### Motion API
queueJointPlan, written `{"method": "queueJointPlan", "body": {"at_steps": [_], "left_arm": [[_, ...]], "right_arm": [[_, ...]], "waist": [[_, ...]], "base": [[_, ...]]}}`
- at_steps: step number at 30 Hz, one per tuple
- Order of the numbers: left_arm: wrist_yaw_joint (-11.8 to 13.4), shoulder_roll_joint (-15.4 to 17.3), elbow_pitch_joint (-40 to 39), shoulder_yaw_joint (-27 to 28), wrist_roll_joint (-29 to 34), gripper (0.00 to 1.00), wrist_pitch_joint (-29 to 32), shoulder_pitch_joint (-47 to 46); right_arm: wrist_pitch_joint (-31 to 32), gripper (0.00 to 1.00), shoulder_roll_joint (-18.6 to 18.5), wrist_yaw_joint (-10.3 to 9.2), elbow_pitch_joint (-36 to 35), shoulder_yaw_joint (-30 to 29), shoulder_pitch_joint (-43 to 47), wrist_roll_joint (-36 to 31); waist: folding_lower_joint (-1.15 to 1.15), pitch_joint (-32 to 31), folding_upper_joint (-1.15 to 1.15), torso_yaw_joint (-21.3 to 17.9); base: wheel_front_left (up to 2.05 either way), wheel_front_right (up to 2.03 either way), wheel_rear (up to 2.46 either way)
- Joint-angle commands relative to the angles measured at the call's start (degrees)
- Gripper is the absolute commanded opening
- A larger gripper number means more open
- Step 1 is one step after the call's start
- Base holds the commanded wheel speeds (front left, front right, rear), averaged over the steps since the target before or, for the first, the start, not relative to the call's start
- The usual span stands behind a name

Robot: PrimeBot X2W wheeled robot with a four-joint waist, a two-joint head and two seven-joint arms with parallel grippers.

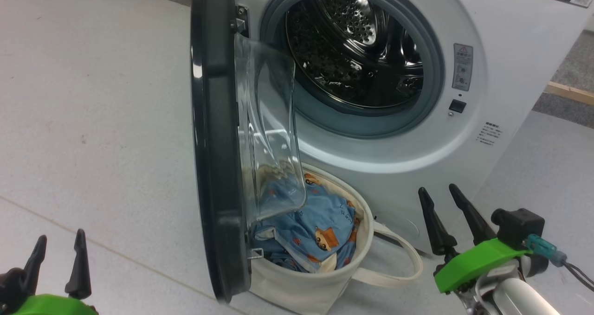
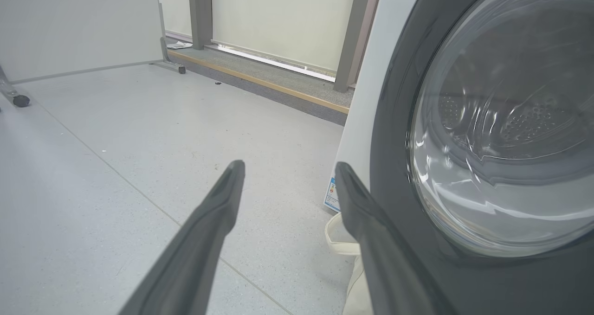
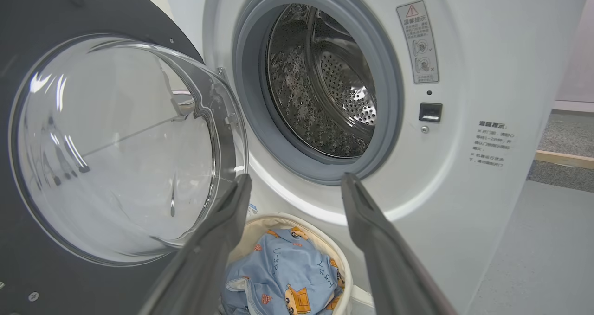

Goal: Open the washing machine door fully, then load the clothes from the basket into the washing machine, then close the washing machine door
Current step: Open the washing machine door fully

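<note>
Left hand [image 1: 61, 235] — near left, fingers spread, empty.
Right hand [image 1: 436, 189] — near right, fingers spread, empty; the nearer arm to the load.
Clothes [image 1: 320, 217] — crumpled, no clear long axis, in the basket [image 1: 297, 282], left of the right hand and slightly beyond it.
Washing machine door [image 1: 216, 143] — swung out edge-on between left hand and basket; glass bowl overhangs the basket's left side.
Floor [image 1: 93, 120] — pale grey, carries the basket.
Washing machine [image 1: 487, 134] — far; drum [image 1: 352, 50] appears empty.

door [image 1: 213, 120] rim glossy, drum [image 1: 352, 50] shiny steel, basket [image 1: 297, 287] matt canvas
</note>
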Motion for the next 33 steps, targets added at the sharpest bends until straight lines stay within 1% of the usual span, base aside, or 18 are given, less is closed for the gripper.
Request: {"method": "queueJointPlan", "body": {"at_steps": [1, 6, 12, 33], "left_arm": [[0.1, 2.2, -1.4, 2.2, -0.2, 1.0, -0.7, -2.7], [0.1, 2.2, -0.9, 1.9, -0.4, 1.0, -0.9, -2.9], [0.2, 2.2, -0.6, 1.5, -0.6, 1.0, -1.0, -3.1], [0.5, 2.7, -0.4, 0.3, -1.1, 1.0, -0.8, -3.2]], "right_arm": [[-0.7, 1.0, -0.3, 0.05, -1.4, -0.2, -0.7, -0.9], [-0.8, 1.0, 0.5, 0.05, -2.0, -2.0, -0.2, -3.0], [-0.8, 1.0, 1.2, 0.05, -2.4, -3.2, 0.3, -3.9], [-0.8, 1.0, 1.8, 0.05, -0.9, -2.4, -0.8, -4.0]], "waist": [[0.0, 0.0, 0.0, 0.0], [0.0, 0.0, 0.0, -0.3], [0.0, 0.0, 0.0, -0.5], [0.0, -0.1, 0.0, -1.3]], "base": [[0.0, 0.0, 0.0], [0.0, 0.0, 0.0], [0.0, 0.0, 0.0], [0.0, 0.0, 0.0]]}}
